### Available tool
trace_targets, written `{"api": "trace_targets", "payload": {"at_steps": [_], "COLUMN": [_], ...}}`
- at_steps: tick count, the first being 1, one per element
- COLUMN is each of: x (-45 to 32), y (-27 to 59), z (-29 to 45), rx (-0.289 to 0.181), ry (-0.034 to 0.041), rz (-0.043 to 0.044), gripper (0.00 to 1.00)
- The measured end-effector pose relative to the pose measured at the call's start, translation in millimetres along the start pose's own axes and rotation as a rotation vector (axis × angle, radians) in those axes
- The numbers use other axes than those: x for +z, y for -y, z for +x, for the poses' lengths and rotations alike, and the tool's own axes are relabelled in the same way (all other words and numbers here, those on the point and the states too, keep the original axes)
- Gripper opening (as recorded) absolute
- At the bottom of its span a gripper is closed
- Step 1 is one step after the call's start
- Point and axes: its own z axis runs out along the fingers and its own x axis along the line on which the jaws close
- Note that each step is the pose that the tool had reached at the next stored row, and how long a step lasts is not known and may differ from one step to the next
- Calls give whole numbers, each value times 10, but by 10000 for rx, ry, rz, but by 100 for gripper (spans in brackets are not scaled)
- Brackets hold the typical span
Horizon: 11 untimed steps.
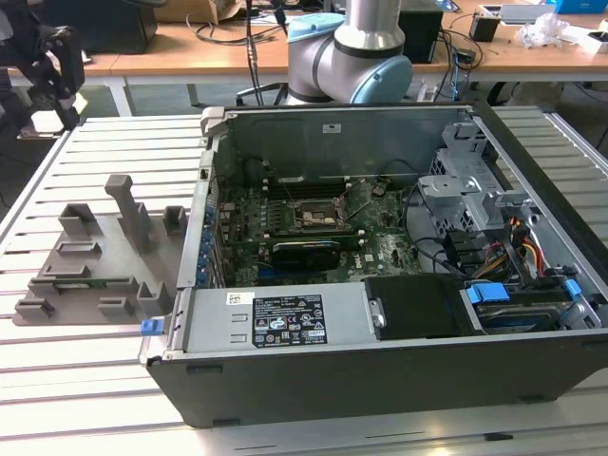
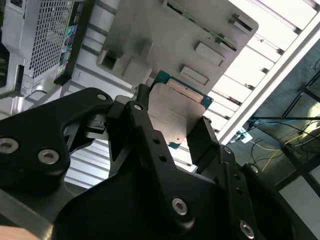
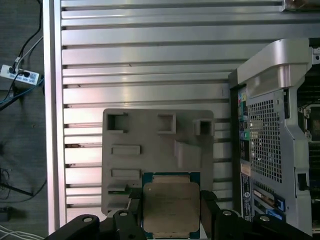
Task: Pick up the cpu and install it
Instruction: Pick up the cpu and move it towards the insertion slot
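**Cpu gripped above the tray**

The gripper (image 2: 174, 111) clamps the cpu (image 3: 171, 210) by 2 opposite edges, above the grey tray (image 3: 150, 135). Beside the tray stands the open computer case (image 1: 380, 380), with the motherboard socket (image 1: 313, 217) inside. The fingers (image 3: 210, 215) hide parts of the cpu's edges. Tray and case rest on a slatted metal table (image 3: 150, 50).

Black, screw-studded pincer (image 2: 175, 117) (silver-blue arm (image 1: 353, 59))

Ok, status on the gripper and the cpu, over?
Gripper shut on the cpu, fingers on two opposite edges. Cpu held over the grey tray. Open computer case alongside; nothing blocking seen.
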Motion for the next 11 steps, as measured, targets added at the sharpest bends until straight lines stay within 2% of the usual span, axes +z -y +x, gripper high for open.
{"api": "trace_targets", "payload": {"at_steps": [1, 3, 8, 11], "x": [0, 2, 4, 3], "y": [-3, -7, -14, -17], "z": [-96, -198, -395, -476], "rx": [-1, 2, 2, 2], "ry": [-22, -42, -82, -96], "rz": [1, 0, 2, 4], "gripper": [54, 54, 54, 54]}}
